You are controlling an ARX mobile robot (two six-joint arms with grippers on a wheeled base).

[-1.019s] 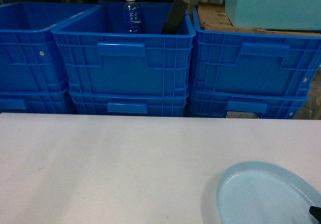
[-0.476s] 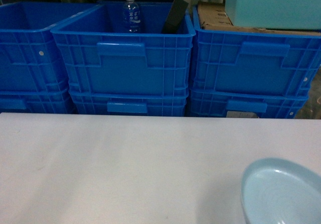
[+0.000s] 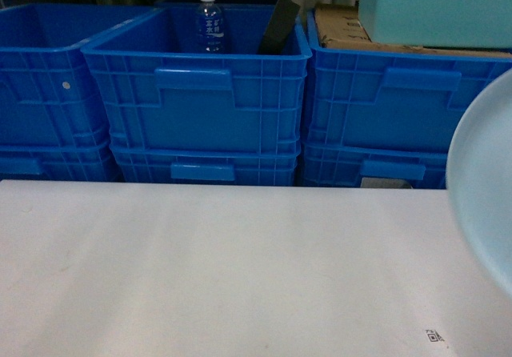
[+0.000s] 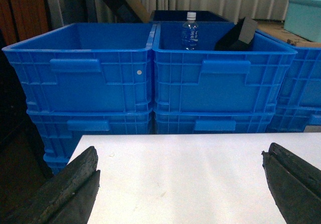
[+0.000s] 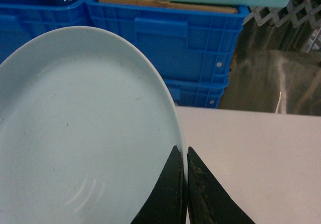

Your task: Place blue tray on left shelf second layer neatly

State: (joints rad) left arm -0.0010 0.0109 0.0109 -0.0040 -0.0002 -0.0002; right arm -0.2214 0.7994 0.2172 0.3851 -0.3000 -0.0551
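1. beyond the far edge of your white counter stands a wall of royal-blue crates, stacked two high; the head view shows three stacks side by side, six crates in all.
2. the middle top crate holds one clear bottle with a white cap, standing upright, and one black block leaning against the crate's right wall.
3. the right top crate is covered by a sheet of brown cardboard, and one pale teal box sits on that.
4. your right hand has its fingers pressed together on the rim of the blue tray; the right wrist view shows the rim pinched between the two black tips.
5. the blue tray is lifted off the counter at the right edge of the head view, tipped up steeply so its hollow face is turned toward you and the left; it is round, so it has no long axis to speak of.
6. your left hand hangs low over the left part of the counter with its fingers wide apart and nothing between them.
7. a small printed code mark lies on the counter near the right front.
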